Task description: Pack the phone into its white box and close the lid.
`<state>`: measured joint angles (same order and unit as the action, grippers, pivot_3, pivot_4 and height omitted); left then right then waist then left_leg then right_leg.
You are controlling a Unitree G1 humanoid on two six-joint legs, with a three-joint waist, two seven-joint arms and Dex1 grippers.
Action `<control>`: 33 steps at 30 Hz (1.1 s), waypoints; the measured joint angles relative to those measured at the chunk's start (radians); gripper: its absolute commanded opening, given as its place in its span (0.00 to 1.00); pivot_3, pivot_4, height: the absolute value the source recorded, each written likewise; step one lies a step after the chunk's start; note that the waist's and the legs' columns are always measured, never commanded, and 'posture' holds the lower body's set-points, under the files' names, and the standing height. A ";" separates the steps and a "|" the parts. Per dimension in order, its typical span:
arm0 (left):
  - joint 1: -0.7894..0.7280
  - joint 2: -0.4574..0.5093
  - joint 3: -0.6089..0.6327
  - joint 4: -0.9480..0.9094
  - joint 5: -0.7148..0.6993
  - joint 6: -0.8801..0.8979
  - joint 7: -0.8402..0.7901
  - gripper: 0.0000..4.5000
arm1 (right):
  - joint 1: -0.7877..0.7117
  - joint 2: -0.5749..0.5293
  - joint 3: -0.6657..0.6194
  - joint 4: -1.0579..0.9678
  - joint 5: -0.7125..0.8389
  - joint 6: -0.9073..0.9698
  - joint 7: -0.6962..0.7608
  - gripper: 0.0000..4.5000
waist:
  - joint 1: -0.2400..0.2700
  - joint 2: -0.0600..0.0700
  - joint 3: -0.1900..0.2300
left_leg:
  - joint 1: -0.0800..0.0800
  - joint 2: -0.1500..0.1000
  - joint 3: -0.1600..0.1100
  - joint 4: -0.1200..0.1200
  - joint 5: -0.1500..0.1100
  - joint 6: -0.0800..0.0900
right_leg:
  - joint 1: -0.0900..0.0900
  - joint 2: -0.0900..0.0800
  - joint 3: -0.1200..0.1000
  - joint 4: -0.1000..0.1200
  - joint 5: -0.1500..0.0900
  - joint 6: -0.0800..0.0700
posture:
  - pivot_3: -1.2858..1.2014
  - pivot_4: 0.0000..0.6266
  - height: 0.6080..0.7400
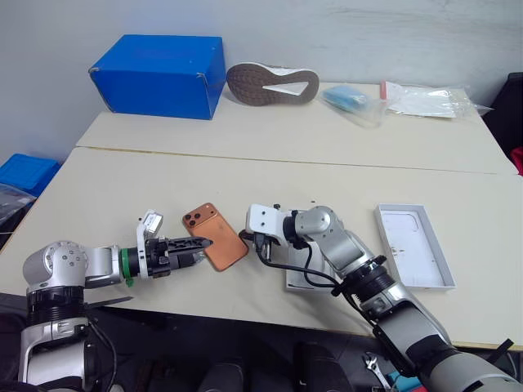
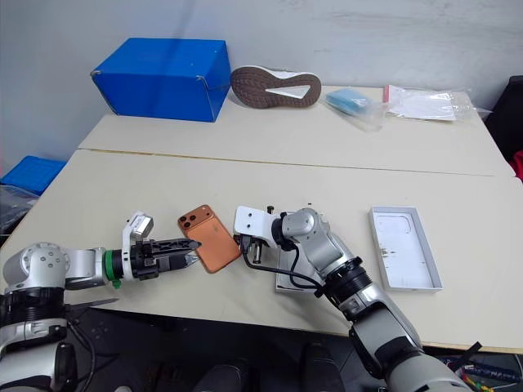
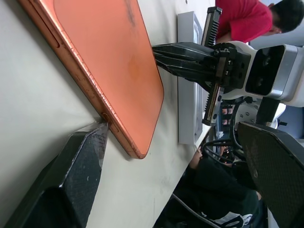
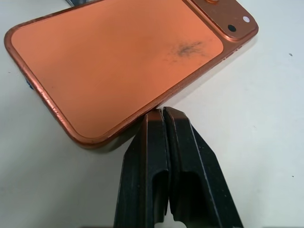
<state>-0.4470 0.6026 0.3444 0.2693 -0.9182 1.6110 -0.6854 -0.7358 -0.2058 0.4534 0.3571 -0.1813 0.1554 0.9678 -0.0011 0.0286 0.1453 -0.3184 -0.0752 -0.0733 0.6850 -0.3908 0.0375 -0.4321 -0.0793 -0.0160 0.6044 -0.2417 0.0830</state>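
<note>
Two beige tables [image 1: 270, 139] pushed together under a pale wall, seam running across mid-frame. Up top: big blue box [image 1: 159, 75] upper left, a shoe [image 1: 272, 84] sole-up beside it, plastic bags [image 1: 400, 100] upper right. A person in red glimpsed beyond, in the left wrist view.

Down front, centre-left: the phone [image 1: 215, 236] face-down, long axis diagonal, camera bump toward upper left, foot toward lower right. Left gripper [image 1: 198, 247] spread wide at its left edge, one finger touching the rim, gripping nothing. Right gripper [image 1: 243, 238] pinched fully together, tips pressed against the opposite edge. White box [image 1: 296, 279] just behind the right arm; lid [image 1: 413, 245] well right, open face up.
</note>
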 measured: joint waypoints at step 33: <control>-0.176 0.300 -0.359 -0.004 -0.093 0.004 0.067 1.00 | 0.019 0.016 0.042 -0.043 0.029 -0.029 0.089 0.01 | -0.029 -0.014 0.006 | -0.001 0.004 0.000 -0.006 0.003 -0.014 | -0.014 0.005 0.003 -0.002 -0.001 0.001 | 0.52 0.24 1.00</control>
<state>-0.6230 0.9021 -0.0141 0.2654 -1.0111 1.6154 -0.6188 -0.7165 -0.1901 0.4956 0.3138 -0.1525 0.1266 1.0572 -0.0305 0.0143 0.1515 -0.3196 -0.0708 -0.0737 0.6786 -0.3875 0.0238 -0.4460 -0.0746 -0.0130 0.6026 -0.2424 0.0840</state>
